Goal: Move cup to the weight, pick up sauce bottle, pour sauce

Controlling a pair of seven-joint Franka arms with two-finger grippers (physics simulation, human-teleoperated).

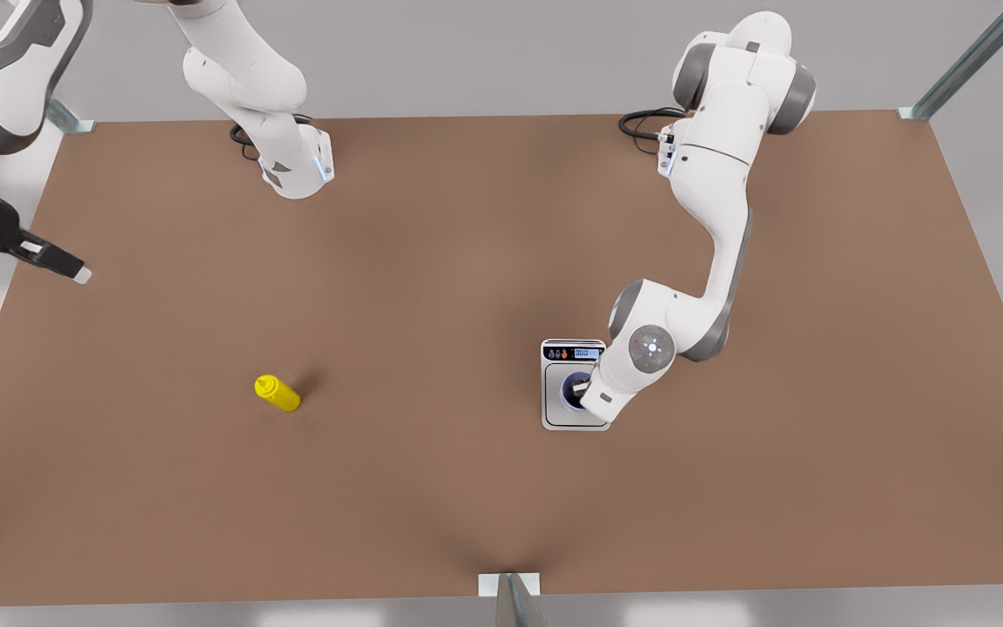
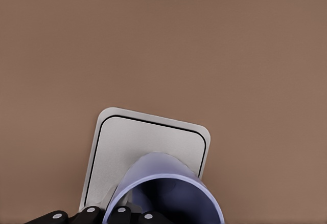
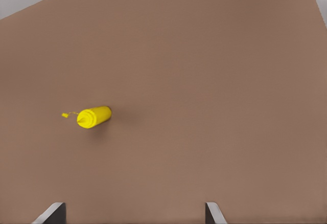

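Note:
The lavender cup is on or just above the grey plate of the weight, a white scale with a dark display strip. My left gripper is shut on the cup's rim, one finger inside it. From the left wrist, the cup is close up over the weight. The yellow sauce bottle stands alone on the table toward the front view's left. My right gripper waits open at the front view's left edge, high above the table and far from the sauce bottle.
The brown table spreads wide between the bottle and the scale. Both arm bases stand at its far edge. Metal frame posts rise at the corners and at the middle of the near edge.

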